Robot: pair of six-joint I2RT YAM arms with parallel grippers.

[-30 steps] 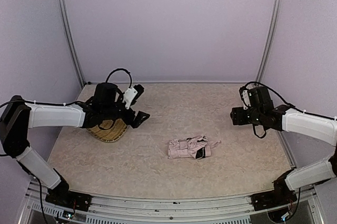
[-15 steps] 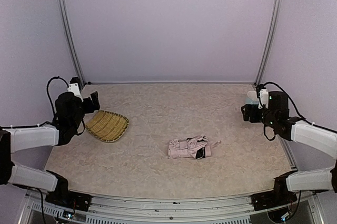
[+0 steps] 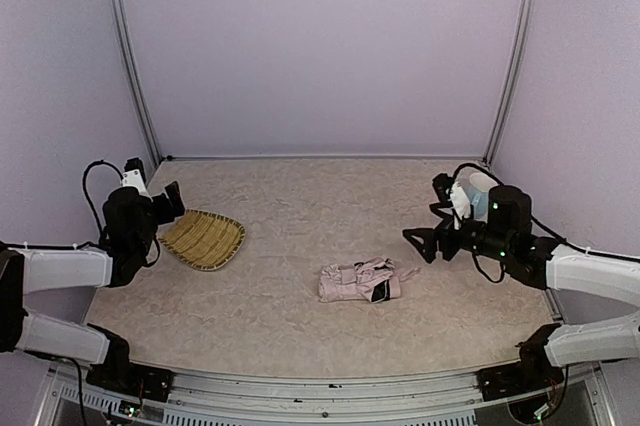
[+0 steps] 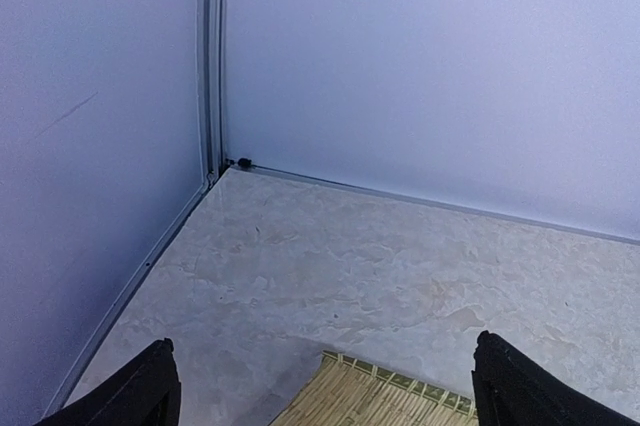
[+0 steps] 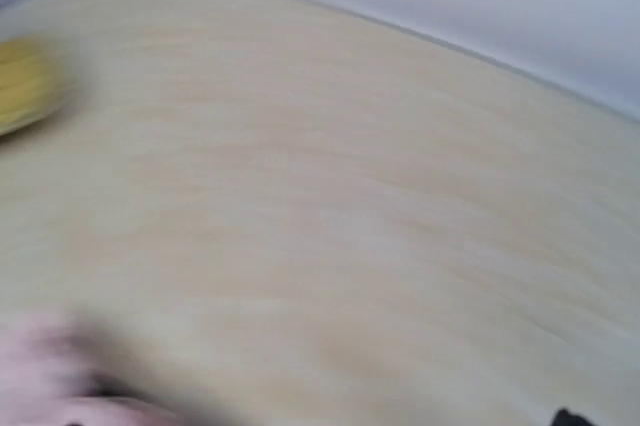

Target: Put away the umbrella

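Note:
The pale pink umbrella lies folded and crumpled on the table, near the middle front, with black parts showing at its right end. My right gripper is open, a little right of and behind it, not touching it. The right wrist view is motion-blurred; the umbrella shows as a pink smear at the bottom left. My left gripper is open and empty at the far left, just left of the yellow woven tray. In the left wrist view its fingers stand wide apart over the tray's edge.
Pale walls close the table on three sides, with metal posts in the back corners. The left wall and corner rail are close to the left gripper. The tray shows as a yellow blur in the right wrist view.
The left arm drew back from over the tray to the left edge and is still moving slowly. The right arm swung from the right edge in toward the umbrella.

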